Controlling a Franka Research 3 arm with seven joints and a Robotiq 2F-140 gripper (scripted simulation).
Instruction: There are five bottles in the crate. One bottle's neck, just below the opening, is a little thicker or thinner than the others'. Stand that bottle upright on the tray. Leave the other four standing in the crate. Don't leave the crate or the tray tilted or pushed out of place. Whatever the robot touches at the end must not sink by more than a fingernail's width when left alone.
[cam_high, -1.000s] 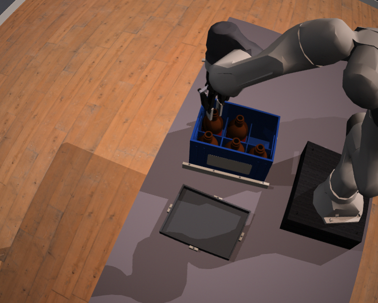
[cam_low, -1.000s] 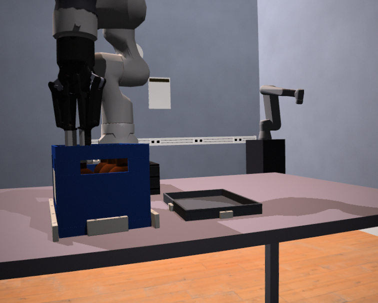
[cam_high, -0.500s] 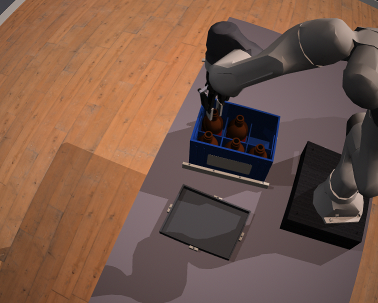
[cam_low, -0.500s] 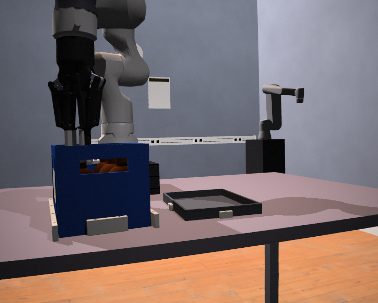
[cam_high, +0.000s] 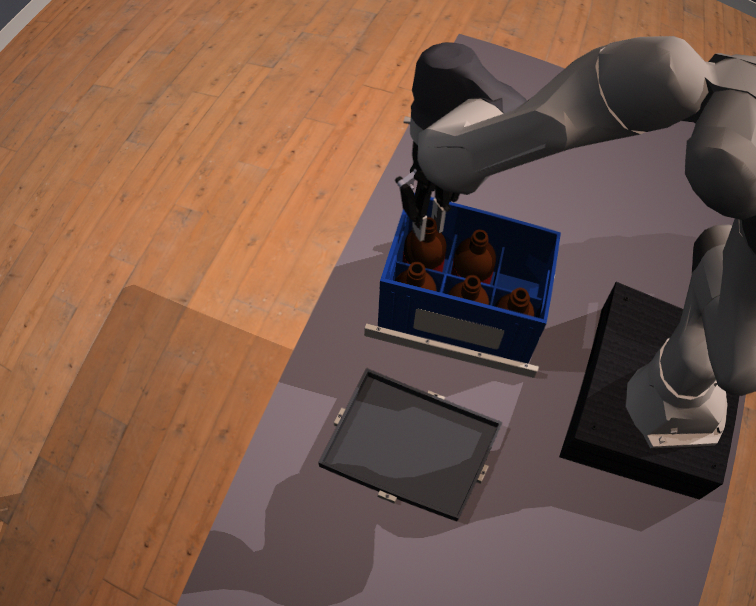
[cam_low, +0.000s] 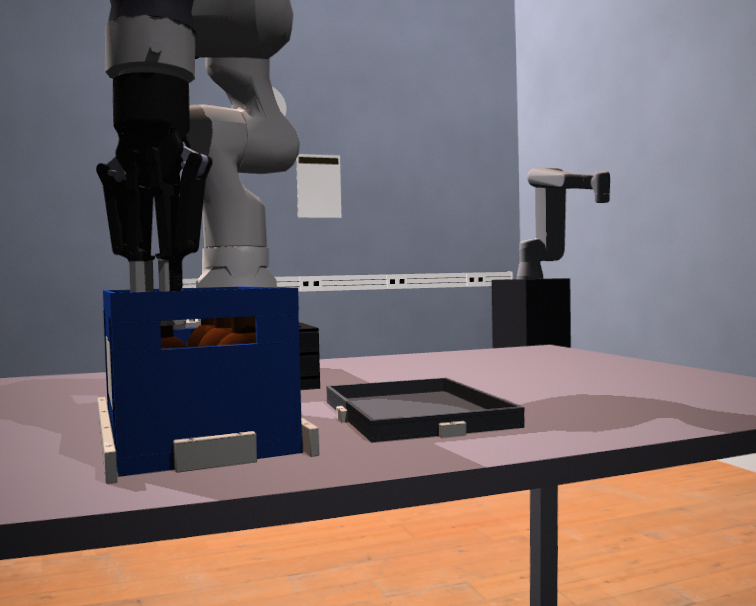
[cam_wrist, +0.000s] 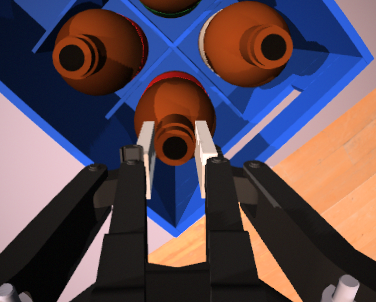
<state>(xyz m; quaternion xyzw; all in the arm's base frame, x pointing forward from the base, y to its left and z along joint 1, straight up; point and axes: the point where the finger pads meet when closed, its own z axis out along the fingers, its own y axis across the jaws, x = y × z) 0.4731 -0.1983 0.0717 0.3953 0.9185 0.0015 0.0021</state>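
The wrist view shows the Robotiq gripper (cam_high: 429, 225) (cam_low: 151, 276) (cam_wrist: 175, 138), partly closed, gripping the six-o'clock brown bottle's (cam_high: 425, 251) (cam_wrist: 175, 102) neck; the mauve table (cam_high: 567, 555) (cam_low: 599, 378) (cam_wrist: 30, 150) stands over wooden floor (cam_high: 189, 126) (cam_low: 315, 568) (cam_wrist: 330, 190).

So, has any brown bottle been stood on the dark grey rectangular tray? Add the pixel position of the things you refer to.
No, the dark grey rectangular tray (cam_high: 410, 441) (cam_low: 435, 404) has no bottle on it in either the top or the exterior view.

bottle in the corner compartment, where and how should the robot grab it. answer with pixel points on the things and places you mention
Best gripped by the neck, just below the opening, coming straight down from above with the jaws on opposite sides. The bottle (cam_high: 427, 251) (cam_wrist: 175, 107) looks upright, its narrow neck rising from a round, wider body, while the walls and dividers of the crate (cam_high: 463, 337) (cam_low: 208, 391) (cam_wrist: 280, 162) likely hamper a sideways approach.
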